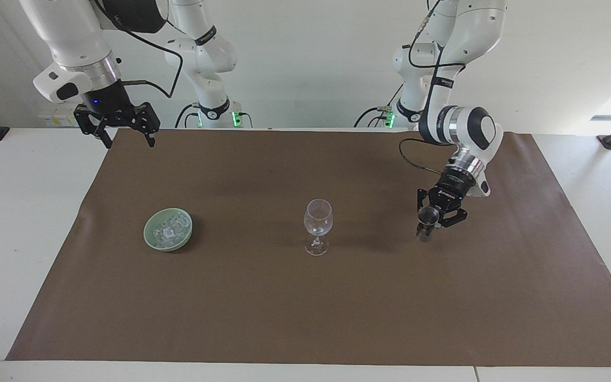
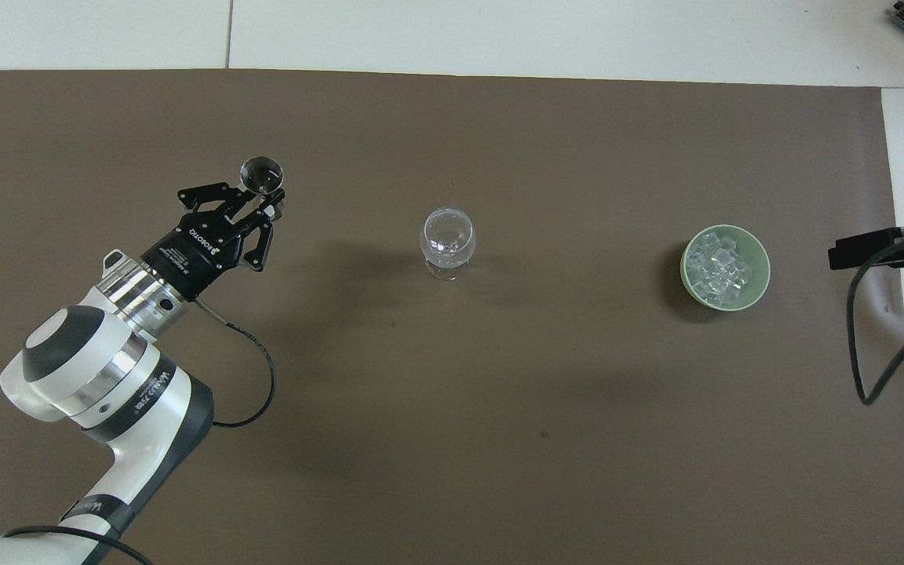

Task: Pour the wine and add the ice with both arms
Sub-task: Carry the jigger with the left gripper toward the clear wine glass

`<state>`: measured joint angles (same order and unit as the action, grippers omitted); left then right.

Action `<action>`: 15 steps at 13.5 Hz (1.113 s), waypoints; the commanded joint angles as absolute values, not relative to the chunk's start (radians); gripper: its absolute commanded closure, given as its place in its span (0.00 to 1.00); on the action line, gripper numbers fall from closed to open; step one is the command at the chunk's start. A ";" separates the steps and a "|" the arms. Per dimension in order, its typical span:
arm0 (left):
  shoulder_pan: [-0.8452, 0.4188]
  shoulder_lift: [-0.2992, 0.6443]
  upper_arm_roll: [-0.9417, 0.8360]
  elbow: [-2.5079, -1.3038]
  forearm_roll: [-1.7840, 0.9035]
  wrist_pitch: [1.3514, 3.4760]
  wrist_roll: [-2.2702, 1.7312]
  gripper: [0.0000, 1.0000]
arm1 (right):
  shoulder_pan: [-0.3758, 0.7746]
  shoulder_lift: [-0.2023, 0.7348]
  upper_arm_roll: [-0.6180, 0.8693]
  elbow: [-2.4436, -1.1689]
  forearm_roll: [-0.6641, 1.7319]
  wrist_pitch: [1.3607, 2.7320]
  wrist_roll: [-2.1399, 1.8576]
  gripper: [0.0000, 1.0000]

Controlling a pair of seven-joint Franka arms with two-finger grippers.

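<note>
**Pour not yet begun; ice untouched**

Small metal jigger (image 1: pixel 428 215) is held clamped in left gripper (image 1: pixel 433 218) fingers, over brown mat (image 1: pixel 337 318) on counter, beside empty clear stemmed wine glass (image 1: pixel 317 217) at mat's centre. Clear ice cubes (image 1: pixel 170 227) are seen piled in pale green bowl (image 1: pixel 153 241), toward right arm's end. Right gripper (image 1: pixel 123 131) waits w/ fingers apart. Left to do: pour, then ice.
</note>
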<state>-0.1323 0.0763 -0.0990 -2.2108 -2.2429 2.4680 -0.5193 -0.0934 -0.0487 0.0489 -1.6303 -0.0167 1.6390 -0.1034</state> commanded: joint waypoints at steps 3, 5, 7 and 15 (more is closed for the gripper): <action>-0.198 0.080 -0.158 -2.139 -2.463 2.595 -0.515 1.00 | -0.095 -0.043 0.051 -1.617 -0.006 1.617 -0.086 0.00; -0.207 0.095 -0.173 -2.103 -2.471 2.632 -0.515 1.00 | -0.095 -0.043 0.051 -1.617 -0.006 1.617 -0.086 0.00; -0.231 0.116 -0.176 -2.066 -2.471 2.666 -0.515 1.00 | -0.095 -0.043 0.049 -1.617 -0.006 1.617 -0.086 0.00; -0.316 0.208 -0.176 -1.930 -2.467 2.773 -0.511 1.00 | -0.095 -0.043 0.049 -1.617 -0.006 1.617 -0.086 0.00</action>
